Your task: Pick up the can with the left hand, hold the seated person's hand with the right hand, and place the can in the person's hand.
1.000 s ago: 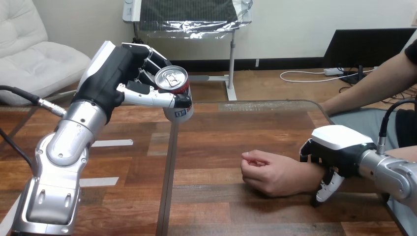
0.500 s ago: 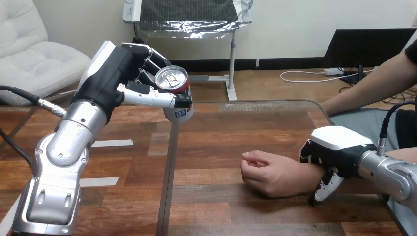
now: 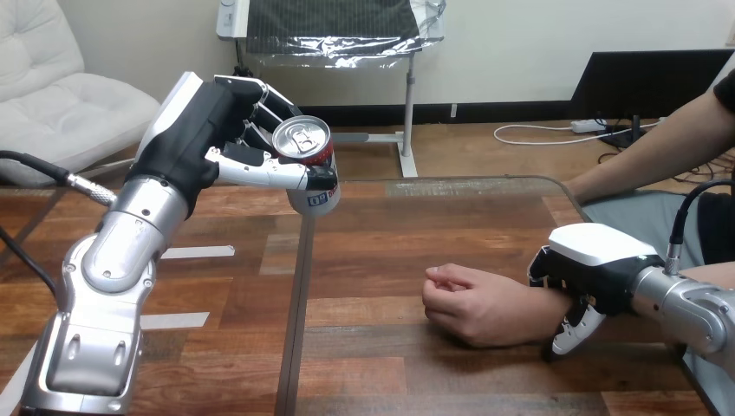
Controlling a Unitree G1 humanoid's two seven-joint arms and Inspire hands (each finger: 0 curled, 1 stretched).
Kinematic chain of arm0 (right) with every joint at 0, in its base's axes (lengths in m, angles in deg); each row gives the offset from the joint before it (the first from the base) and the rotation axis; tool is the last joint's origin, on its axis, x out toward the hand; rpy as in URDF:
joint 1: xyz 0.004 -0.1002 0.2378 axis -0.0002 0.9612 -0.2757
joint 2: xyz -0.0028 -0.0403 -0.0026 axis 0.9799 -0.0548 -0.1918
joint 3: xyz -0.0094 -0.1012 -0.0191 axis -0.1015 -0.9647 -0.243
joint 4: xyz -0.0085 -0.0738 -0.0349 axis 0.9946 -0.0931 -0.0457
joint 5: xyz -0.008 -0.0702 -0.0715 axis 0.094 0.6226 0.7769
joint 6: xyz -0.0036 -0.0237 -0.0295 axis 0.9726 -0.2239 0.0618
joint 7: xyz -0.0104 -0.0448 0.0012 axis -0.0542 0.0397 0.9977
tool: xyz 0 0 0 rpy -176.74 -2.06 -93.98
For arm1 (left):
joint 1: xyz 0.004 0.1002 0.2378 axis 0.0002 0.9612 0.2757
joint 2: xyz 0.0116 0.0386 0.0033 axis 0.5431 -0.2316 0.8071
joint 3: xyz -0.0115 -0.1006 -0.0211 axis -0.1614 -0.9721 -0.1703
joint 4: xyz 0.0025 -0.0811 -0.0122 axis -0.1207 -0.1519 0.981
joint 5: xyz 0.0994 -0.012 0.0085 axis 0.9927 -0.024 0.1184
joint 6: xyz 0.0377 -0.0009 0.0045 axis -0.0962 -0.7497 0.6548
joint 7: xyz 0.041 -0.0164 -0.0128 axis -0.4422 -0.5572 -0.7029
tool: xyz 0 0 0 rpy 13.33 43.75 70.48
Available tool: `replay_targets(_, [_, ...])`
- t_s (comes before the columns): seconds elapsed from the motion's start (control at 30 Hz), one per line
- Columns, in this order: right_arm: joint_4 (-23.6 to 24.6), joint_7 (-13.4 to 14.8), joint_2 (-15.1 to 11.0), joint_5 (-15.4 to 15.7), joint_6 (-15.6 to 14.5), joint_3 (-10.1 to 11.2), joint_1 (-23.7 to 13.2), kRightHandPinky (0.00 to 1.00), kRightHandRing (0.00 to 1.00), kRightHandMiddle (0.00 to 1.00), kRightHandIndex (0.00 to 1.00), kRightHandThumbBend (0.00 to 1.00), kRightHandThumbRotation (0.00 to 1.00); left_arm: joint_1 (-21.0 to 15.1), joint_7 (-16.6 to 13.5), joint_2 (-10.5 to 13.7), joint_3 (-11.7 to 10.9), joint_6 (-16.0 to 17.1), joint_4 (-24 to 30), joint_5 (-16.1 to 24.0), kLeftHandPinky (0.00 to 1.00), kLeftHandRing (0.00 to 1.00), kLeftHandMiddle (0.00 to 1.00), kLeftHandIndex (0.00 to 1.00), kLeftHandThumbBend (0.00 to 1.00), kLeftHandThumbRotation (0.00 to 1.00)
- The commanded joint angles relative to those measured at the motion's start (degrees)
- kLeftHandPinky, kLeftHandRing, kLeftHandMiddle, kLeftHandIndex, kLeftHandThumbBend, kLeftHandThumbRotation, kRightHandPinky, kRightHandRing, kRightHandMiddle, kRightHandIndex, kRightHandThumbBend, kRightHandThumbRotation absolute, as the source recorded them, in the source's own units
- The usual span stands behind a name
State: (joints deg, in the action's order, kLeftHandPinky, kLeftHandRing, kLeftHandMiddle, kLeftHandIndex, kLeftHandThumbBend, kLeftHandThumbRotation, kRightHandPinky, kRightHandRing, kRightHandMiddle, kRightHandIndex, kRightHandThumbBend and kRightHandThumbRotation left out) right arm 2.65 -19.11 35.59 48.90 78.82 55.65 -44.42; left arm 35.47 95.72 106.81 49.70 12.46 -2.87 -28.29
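I held the can (image 3: 310, 165) aloft.
My left hand (image 3: 217, 139) curled round it, well left of the person's hand (image 3: 472, 305) resting on the tabletop (image 3: 390, 227); my right hand (image 3: 598, 258) wrapped the person's wrist (image 3: 539, 303) just right of that hand.

Head view: camera on robot head, faces forward-down across wooden table (image 3: 390, 234), close range. Left arm (image 3: 113, 260) enters at 7 o'clock, right arm (image 3: 693, 310) 4 o'clock, person's arm (image 3: 659, 147) 2 o'clock.
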Motion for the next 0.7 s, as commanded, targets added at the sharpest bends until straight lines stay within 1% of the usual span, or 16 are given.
replay_targets(0.0, [-0.77, -0.71, 3.20, -1.22, 0.48, -0.77, 3.18, 0.30, 0.35, 0.41, 0.42, 0.72, 0.13, -4.23, -1.43, 0.29, -0.59, 2.42, 0.81, 0.09, 0.28, 0.33, 0.39, 0.41, 0.68, 0.00])
replay_targets(0.17, [-0.16, 0.03, 2.84, -2.35, 1.03, 0.20, 3.38, 0.32, 0.37, 0.42, 0.43, 0.73, 0.12, -4.10, -1.71, 0.03, -0.37, 3.01, 0.16, 0.23, 0.27, 0.33, 0.39, 0.42, 0.67, 0.00])
replay_targets(0.43, [0.75, 1.54, 2.26, -3.06, 1.74, 1.57, 3.40, 0.33, 0.38, 0.43, 0.43, 0.74, 0.10, -4.09, -1.98, -0.36, -0.11, 4.03, -1.59, 0.05, 0.27, 0.33, 0.39, 0.42, 0.68, 0.00])
replay_targets(0.57, [0.59, 2.12, 2.14, -4.65, 2.95, 3.00, 3.32, 0.34, 0.38, 0.44, 0.44, 0.75, 0.09, -4.09, -2.20, -0.55, 0.16, 4.83, -2.62, 0.11, 0.27, 0.33, 0.39, 0.42, 0.68, 0.00])
replay_targets(0.67, [0.79, 2.26, 1.98, -5.52, 3.28, 3.72, 3.23, 0.34, 0.38, 0.44, 0.44, 0.76, 0.08, -4.11, -2.20, -0.62, 0.31, 5.52, -3.42, 0.08, 0.28, 0.33, 0.39, 0.42, 0.68, 0.00])
